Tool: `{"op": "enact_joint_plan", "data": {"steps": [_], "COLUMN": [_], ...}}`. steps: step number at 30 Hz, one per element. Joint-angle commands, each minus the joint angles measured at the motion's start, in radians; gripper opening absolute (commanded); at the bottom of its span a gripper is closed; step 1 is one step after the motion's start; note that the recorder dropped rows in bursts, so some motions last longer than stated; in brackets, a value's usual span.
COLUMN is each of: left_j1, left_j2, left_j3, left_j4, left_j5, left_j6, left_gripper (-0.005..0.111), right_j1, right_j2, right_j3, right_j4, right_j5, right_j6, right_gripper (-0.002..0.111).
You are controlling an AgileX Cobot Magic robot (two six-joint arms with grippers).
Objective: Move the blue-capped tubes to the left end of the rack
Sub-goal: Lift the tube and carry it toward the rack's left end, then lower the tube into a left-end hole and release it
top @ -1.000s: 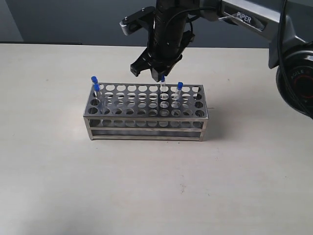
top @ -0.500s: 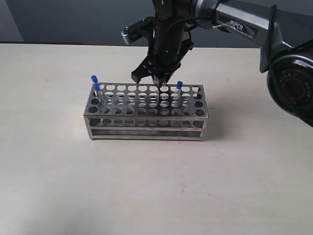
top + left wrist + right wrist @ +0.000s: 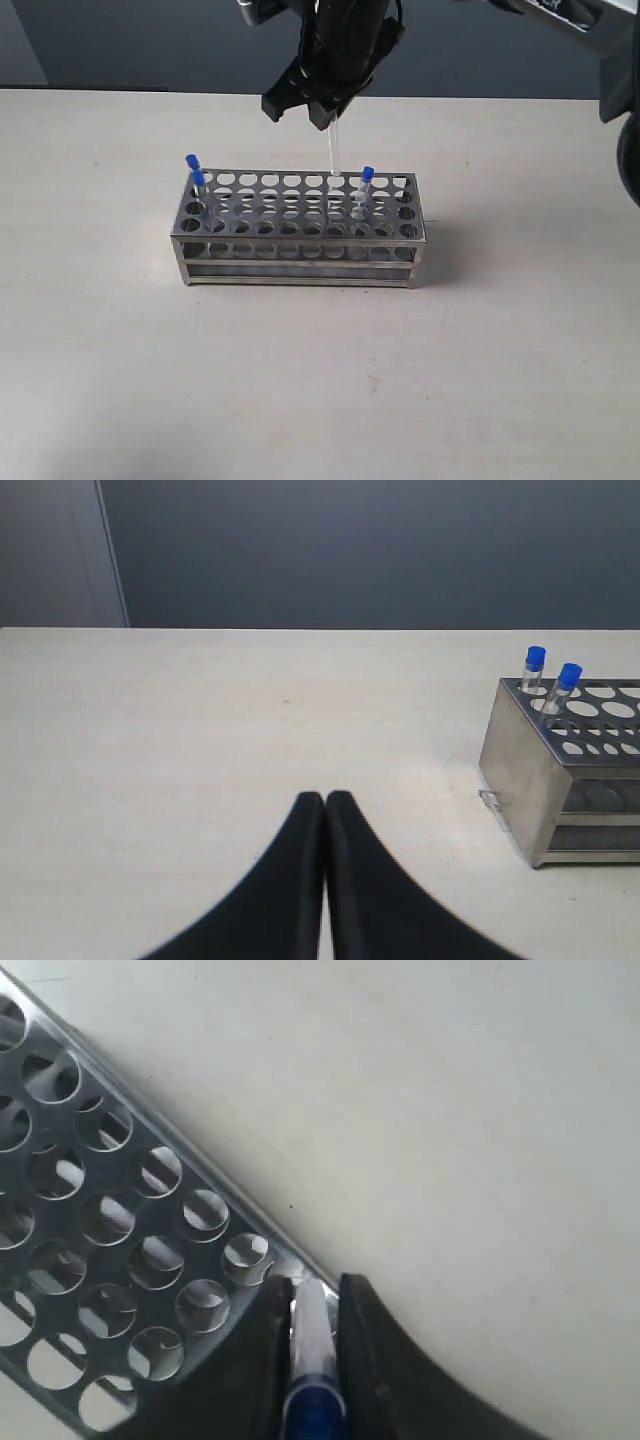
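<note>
Raised since the earlier frame, one blue-capped tube (image 3: 336, 150) is gripped by the fingers of the right gripper (image 3: 312, 1295), its lower end at the back row of the rack (image 3: 300, 235) near the surface's (image 3: 500, 350) far edge. Two more tubes (image 3: 196, 178) are seated at the rack's left end, another tube (image 3: 365, 188) right of middle. The fingers of the left gripper (image 3: 325, 810) are pressed together, empty.

Your right arm reaches into the exterior view from about 1 o'clock. The right gripper (image 3: 310, 112) hangs near 12 o'clock, fingers pointing down and pinched on a blue-capped tube (image 3: 312, 1335). Your left gripper (image 3: 325, 808) sits low and level, its two black fingers pressed together along their length.
</note>
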Motion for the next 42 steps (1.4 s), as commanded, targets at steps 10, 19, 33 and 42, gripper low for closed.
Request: {"op": "enact_joint_plan", "data": {"steps": [10,19,33,42], "left_j1": [-0.006,-0.006,-0.006,-0.006], "left_j2": [-0.004,-0.004,-0.004,-0.004], "left_j3": [-0.003,-0.003,-0.003,-0.003], "left_j4": [-0.001,-0.001,-0.001,0.001], "left_j5": [-0.004,-0.004,-0.004,-0.006], "left_j6": [-0.001,-0.001,-0.001,-0.001], "left_gripper": [0.001,0.001,0.001,0.001], "right_j1": [0.166,0.205,0.205,0.205], "right_j2": [-0.031,-0.002,0.065,0.089], "right_j3": [-0.005,-0.005,-0.005,-0.005], "right_j4": [0.120,0.190,0.200,0.215], "right_j5": [-0.031,-0.145,-0.191,-0.240], "right_j6": [-0.151,-0.212,-0.236,-0.236], "right_gripper": [0.000,-0.001,-0.001,-0.001]}}
